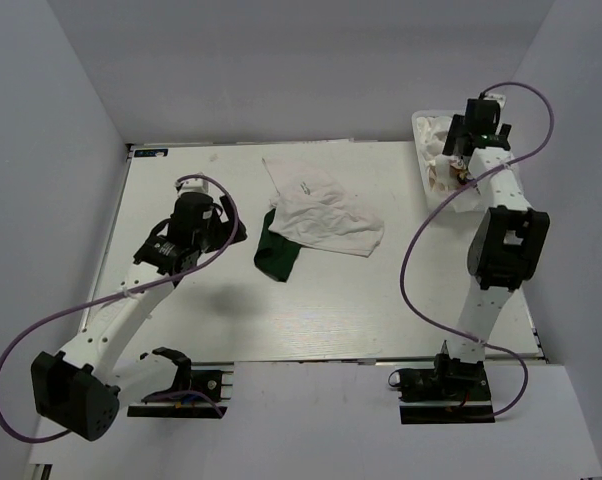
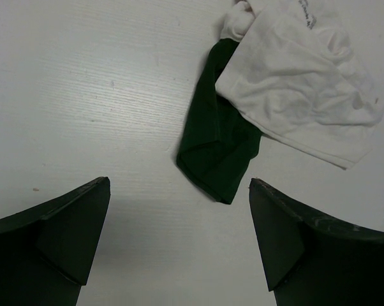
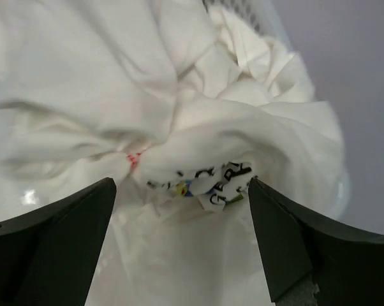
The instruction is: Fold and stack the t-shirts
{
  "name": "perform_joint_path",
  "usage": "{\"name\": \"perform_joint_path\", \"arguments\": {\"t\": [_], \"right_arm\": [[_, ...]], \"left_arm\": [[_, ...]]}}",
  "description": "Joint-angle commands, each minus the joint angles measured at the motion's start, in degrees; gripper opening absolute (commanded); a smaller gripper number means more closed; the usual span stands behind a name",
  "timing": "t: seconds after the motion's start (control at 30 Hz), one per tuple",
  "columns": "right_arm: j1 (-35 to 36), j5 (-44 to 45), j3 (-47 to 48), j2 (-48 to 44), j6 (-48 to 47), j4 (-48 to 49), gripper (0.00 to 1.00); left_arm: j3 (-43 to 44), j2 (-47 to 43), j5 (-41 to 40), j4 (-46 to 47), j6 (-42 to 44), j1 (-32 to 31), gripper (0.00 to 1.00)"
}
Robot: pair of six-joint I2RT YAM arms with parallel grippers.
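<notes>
Jaws spread, the left gripper (image 2: 179,186) hovers by a crumpled white cloth t-shirt with green sleeves (image 2: 294,89); the right gripper (image 3: 179,183), likewise spread, hangs over heaped white printed t-shirts (image 3: 115,83).

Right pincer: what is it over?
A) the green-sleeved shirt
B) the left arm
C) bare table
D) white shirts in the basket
D: the right pincer hangs open above crumpled white shirts in the basket; the green-sleeved shirt lies far to its left.

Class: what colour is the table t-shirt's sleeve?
The sleeve is dark green; clearest in the left wrist view.
</notes>
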Motion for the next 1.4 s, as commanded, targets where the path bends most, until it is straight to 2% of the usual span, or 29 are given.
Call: {"name": "perform_joint_path", "arguments": {"t": [0.0, 0.07, 0.17, 0.23, 0.3, 0.33, 0.43, 0.57, 0.67, 0.73, 0.77, 0.87, 0.97, 1.0, 1.07, 1.1, 1.17, 1.2, 1.27, 1.3, 1.37], "right_arm": [[3.8, -4.0, -2.6, -16.3, -4.9, 3.4, 0.90], [6.6, -4.7, -5.9, -21.2, -5.3, 4.0, 0.90], [11.0, -5.7, -18.3, -29.2, -2.7, 5.6, 0.90], [13.9, -6.5, -25.2, -35.6, 1.8, 6.8, 0.90], [15.4, -9.2, -32.5, -40.8, 7.1, 8.4, 0.90], [17.7, -10.6, -38.5, -41.8, 8.2, 9.8, 0.90], [21.4, -14.1, -46.0, -44.7, 11.2, 11.1, 0.90], [24.7, -16.9, -52.5, -44.1, 13.3, 13.5, 0.90], [26.5, -16.8, -54.0, -41.1, 13.7, 12.9, 0.90], [27.2, -16.3, -54.3, -37.9, 14.4, 13.0, 0.90], [27.3, -16.3, -54.2, -37.1, 14.7, 13.6, 0.90], [27.9, -16.6, -52.0, -31.3, 15.3, 13.7, 0.90], [28.6, -15.0, -49.4, -26.1, 15.5, 13.4, 0.90], [28.6, -13.8, -48.8, -24.2, 15.5, 13.1, 0.90], [28.9, -11.5, -47.0, -21.0, 15.9, 12.2, 0.88], [29.3, -10.8, -45.8, -20.2, 16.0, 12.1, 0.85], [29.7, -10.1, -44.9, -17.6, 15.8, 11.6, 0.76], [29.6, -9.2, -44.3, -17.0, 16.1, 11.5, 0.57], [29.7, -8.3, -44.1, -16.0, 16.4, 11.5, 0.28], [29.8, -7.1, -43.6, -16.1, 16.5, 11.4, 0.00], [29.6, -6.7, -42.2, -16.5, 16.1, 11.2, 0.00]], "left_arm": [[-0.3, 2.2, 1.6, -0.9, -0.3, -0.2, 1.00], [-2.0, 3.6, 2.9, 0.2, -0.3, -0.2, 1.00], [-2.8, 7.4, 7.1, 2.7, 1.9, -0.8, 1.00], [-3.3, 11.7, 9.9, 5.4, 2.5, -0.8, 1.00], [-3.3, 15.0, 16.0, 7.8, 3.5, -0.8, 1.00], [-3.3, 16.5, 17.1, 10.0, 3.5, -0.8, 1.00], [-2.6, 22.2, 18.6, 11.6, 4.8, -1.3, 1.00], [-0.8, 27.3, 18.1, 12.9, 5.4, -1.3, 0.94], [-0.2, 29.7, 17.5, 12.9, 5.4, -1.8, 0.84], [0.5, 31.5, 17.5, 13.7, 5.4, -1.8, 0.72], [0.5, 32.2, 17.5, 13.7, 5.4, -1.8, 0.72], [0.5, 35.3, 17.5, 14.5, 5.4, -1.8, 0.61], [1.9, 37.2, 16.3, 13.9, 5.4, -1.8, 0.41], [2.8, 37.8, 16.3, 13.9, 5.4, -1.8, 0.26], [4.5, 38.7, 15.8, 13.2, 5.9, -1.8, 0.06], [5.2, 39.5, 15.2, 12.3, 5.9, -1.8, 0.00], [6.7, 39.5, 15.2, 12.3, 6.4, -1.8, 0.00], [6.7, 39.0, 15.2, 12.3, 6.4, -1.8, 0.00], [6.7, 36.5, 14.6, 12.9, 6.4, -1.8, 0.00], [6.7, 35.4, 13.8, 12.9, 6.4, -1.8, 0.00], [8.2, 32.9, 12.2, 12.3, 7.0, -1.8, 0.00]]}}
